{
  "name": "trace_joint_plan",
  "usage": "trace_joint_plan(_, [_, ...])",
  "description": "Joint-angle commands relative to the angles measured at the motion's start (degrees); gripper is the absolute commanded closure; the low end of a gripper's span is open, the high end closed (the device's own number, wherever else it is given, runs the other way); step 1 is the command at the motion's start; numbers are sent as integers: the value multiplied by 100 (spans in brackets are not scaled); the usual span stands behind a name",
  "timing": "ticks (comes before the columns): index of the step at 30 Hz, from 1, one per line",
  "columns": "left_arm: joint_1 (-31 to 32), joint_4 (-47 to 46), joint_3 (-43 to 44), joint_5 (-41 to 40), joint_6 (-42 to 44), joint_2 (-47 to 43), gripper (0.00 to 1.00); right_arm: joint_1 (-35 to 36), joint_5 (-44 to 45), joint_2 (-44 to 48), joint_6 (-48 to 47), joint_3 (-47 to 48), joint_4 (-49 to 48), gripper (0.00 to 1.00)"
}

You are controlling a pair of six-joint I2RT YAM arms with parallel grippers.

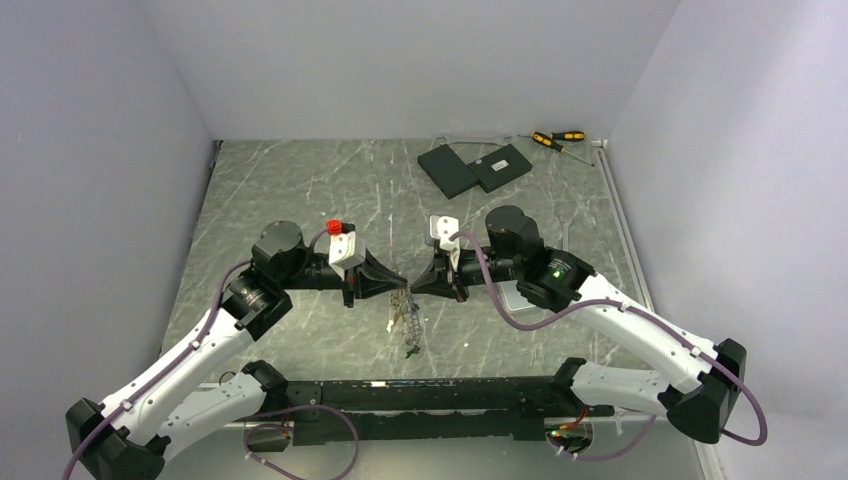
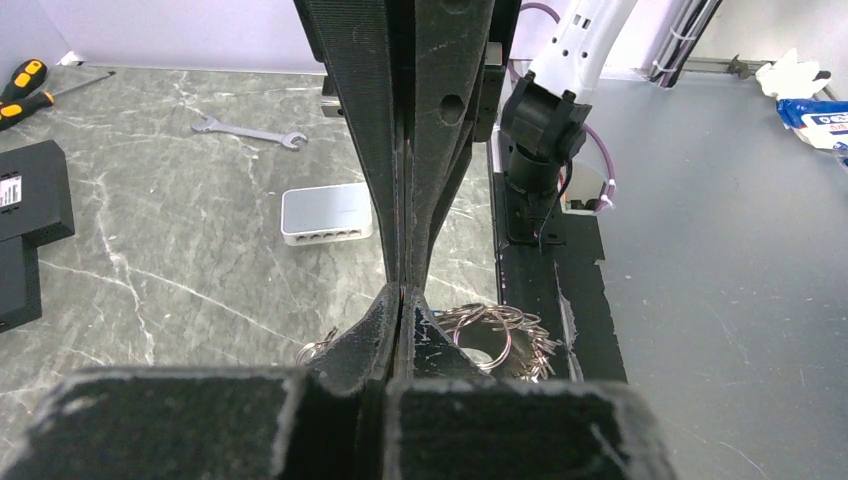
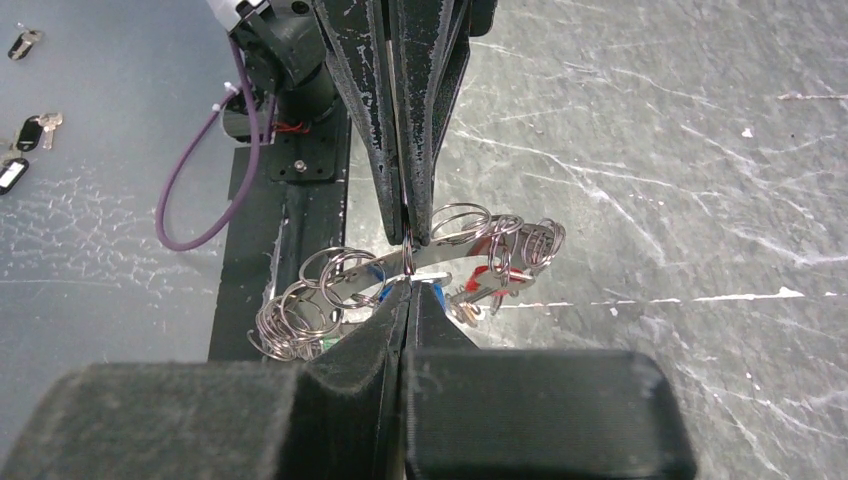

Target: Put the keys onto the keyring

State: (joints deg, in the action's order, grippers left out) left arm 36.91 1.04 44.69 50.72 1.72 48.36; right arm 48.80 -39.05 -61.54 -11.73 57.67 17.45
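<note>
Arms: white shells (image 1: 190,362), black joints (image 1: 262,297), purple cables (image 1: 520,324); green light (image 1: 553,270) right elbow; red cap (image 1: 335,227) left wrist.

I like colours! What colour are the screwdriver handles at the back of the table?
Yellow and black; the screwdrivers show best in the top view.

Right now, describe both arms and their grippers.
Left arm and right arm: white shells, black joints, a purple cable along each. Left gripper and right gripper: black wedge fingers, scuffed edges. White wrist block on each, the left's with a red cap. Green light on the right arm.
</note>
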Motion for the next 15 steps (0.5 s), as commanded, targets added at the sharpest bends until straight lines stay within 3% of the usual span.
trace_joint_plan(1, [-84, -631, 28, 116, -136, -173, 100, -2, -125, 36, 51, 112, -426, 100])
trace_joint_plan(15, [-415, -1535, -135, 271, -1009, -263, 100, -2, 20, 50, 589, -81, -1242, 100])
